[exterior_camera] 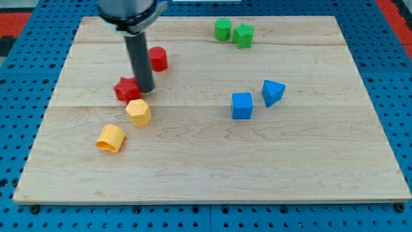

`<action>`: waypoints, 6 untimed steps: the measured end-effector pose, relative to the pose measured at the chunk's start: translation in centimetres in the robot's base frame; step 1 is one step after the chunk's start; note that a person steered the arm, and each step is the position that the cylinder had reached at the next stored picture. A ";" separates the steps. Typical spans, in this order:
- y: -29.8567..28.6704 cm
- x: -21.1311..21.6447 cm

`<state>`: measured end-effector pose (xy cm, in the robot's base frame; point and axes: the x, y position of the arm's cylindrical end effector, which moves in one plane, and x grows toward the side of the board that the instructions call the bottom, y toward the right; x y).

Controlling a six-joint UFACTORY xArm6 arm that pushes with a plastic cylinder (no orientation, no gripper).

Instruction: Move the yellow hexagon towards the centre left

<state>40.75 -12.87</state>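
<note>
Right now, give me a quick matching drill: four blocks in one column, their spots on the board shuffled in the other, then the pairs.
Blocks:
1. yellow hexagon
2. green cylinder
3. blue cube
4. red cylinder

Places:
A. view's top, beside the other green block
B. right of centre, beside the blue wedge
C. just below the red star-like block and my tip
D. just right of the dark rod, above my tip

Pairs: 1-C, 2-A, 3-B, 4-D
</note>
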 end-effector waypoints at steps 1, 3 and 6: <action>2.5 0.3; 5.6 5.3; -4.0 7.2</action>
